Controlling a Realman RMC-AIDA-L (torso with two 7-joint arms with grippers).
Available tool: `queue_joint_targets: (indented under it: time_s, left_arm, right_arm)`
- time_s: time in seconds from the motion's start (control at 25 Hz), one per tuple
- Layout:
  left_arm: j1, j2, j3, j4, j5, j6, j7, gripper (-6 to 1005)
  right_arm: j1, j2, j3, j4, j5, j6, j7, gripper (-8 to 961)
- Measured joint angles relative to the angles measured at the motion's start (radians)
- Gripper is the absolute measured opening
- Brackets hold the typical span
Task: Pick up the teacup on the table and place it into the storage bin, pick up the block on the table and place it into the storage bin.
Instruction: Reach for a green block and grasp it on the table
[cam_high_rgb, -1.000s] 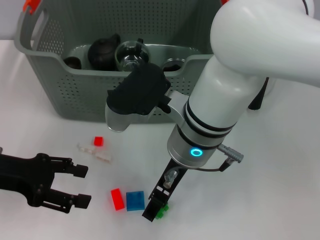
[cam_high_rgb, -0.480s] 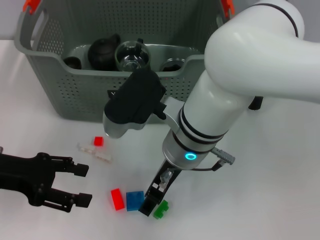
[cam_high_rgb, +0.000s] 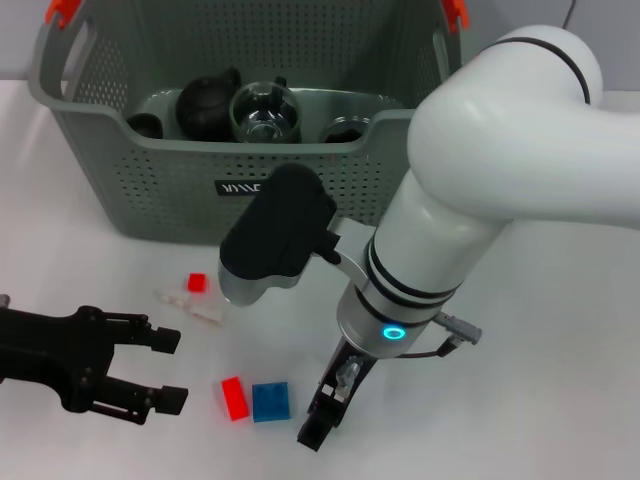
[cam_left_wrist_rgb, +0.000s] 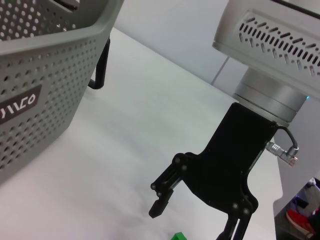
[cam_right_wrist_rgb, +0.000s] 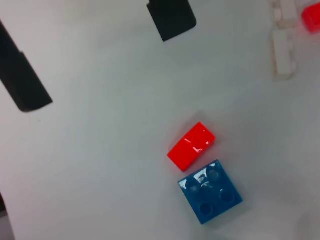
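Right gripper (cam_high_rgb: 318, 425), bottom centre, has shifted onto the green block (cam_left_wrist_rgb: 179, 236) — now hidden in the head view — with fingers spread, apparently astride it, grasp pending. Left gripper (cam_high_rgb: 167, 371) sits wide open at lower left; storage bin (cam_high_rgb: 130, 190) is at upper left.

Green block (cam_left_wrist_rgb: 178, 236) half cut off at frame edge

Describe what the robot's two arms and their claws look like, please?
The right arm is fat, glossy white, with black bands, a glowing blue ring, a small cable plug and a black camera pod. Its gripper is a flat black plate with jointed fingers. The left gripper is all black, two-fingered.
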Motion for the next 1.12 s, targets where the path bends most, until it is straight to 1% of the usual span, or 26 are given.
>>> queue_joint_targets:
  time_s: [0.4, 1.12]
  left_arm:
    - [0.001, -0.003, 0.0, 0.001, 0.0, -0.002, -0.001, 876]
    - [0.001, -0.005, 0.0, 0.002, 0.0, -0.004, -0.001, 875]
  right_arm:
    - [0.001, 0.0, -0.028, 0.008, 0.0, 0.017, -0.008, 926]
    - [-0.002, 0.0, -0.037, 0.012, -0.002, 0.058, -0.017, 923]
